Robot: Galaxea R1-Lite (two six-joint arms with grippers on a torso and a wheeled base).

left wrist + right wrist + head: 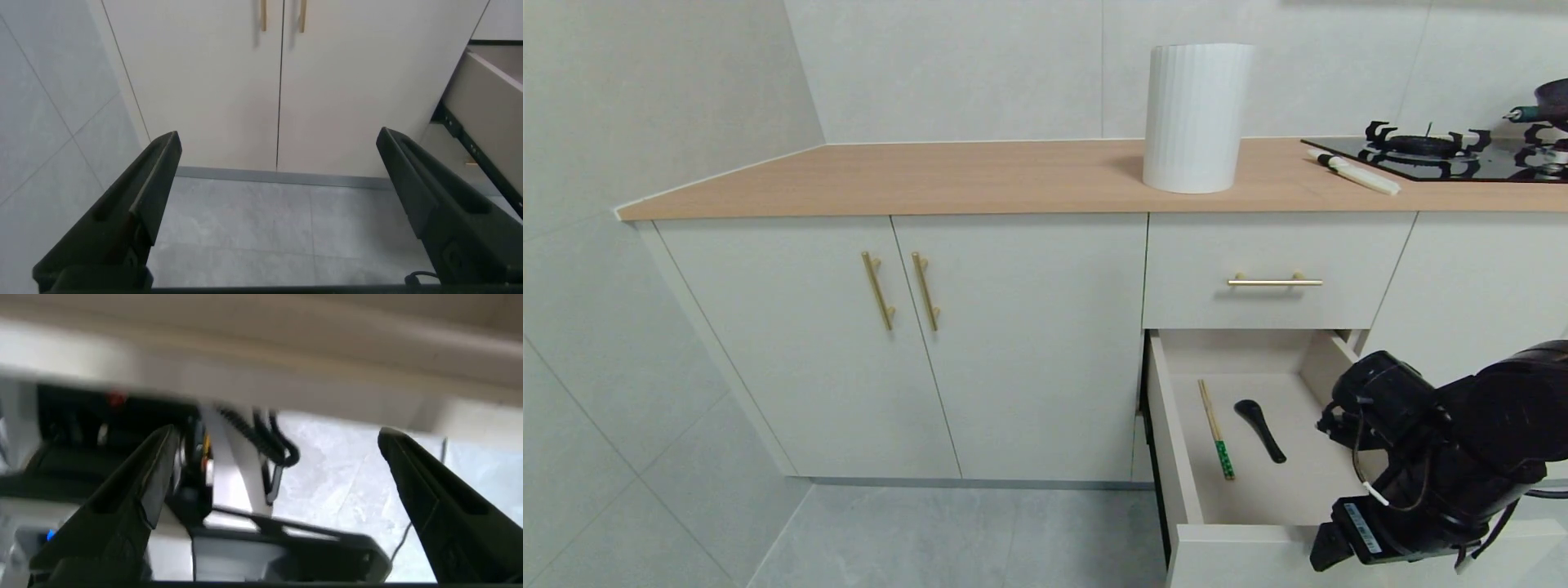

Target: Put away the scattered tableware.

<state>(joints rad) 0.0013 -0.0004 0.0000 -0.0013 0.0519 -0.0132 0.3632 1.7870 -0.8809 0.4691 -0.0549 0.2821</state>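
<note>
Left gripper point(278, 140): fingers spread wide, nothing in them. Past it there's just floor tile and the double cabinet doors point(915, 343), which sit left of centre in the head view.

Upper centre: white ribbed cylinder point(1196, 118) upright on the wooden counter point(931, 175). Not tableware, leave it.

Lower right of centre: bottom drawer point(1174, 441) pulled out, the one above it is closed. Inside are the chopsticks point(1217, 441), green tips toward the drawer front, lying together. Black spoon point(1260, 429) just beside them on the right, not touching. Both are flat on the drawer floor, well inside the walls.

Far lower right: right arm point(1437, 457) hangs over the drawer's front right corner. Right gripper point(278, 441) is wide open too and holds nothing. The wrist picture is blurry, so I can't tell if it touches the drawer front.

Upper right: stove point(1445, 159) with a white stick-shaped thing point(1360, 173) lying at its edge. Can't tell what it is.

My read: tableware is in, closing the drawer is what's left. To do it well:
- push flat on the front panel, near the middle rather than the corner, so it doesn't rack on the runners
- go slow and straight, since a hard shove could slide the chopsticks and spoon to the back
- keep the fingers clear of the gap under the upper drawer
</note>
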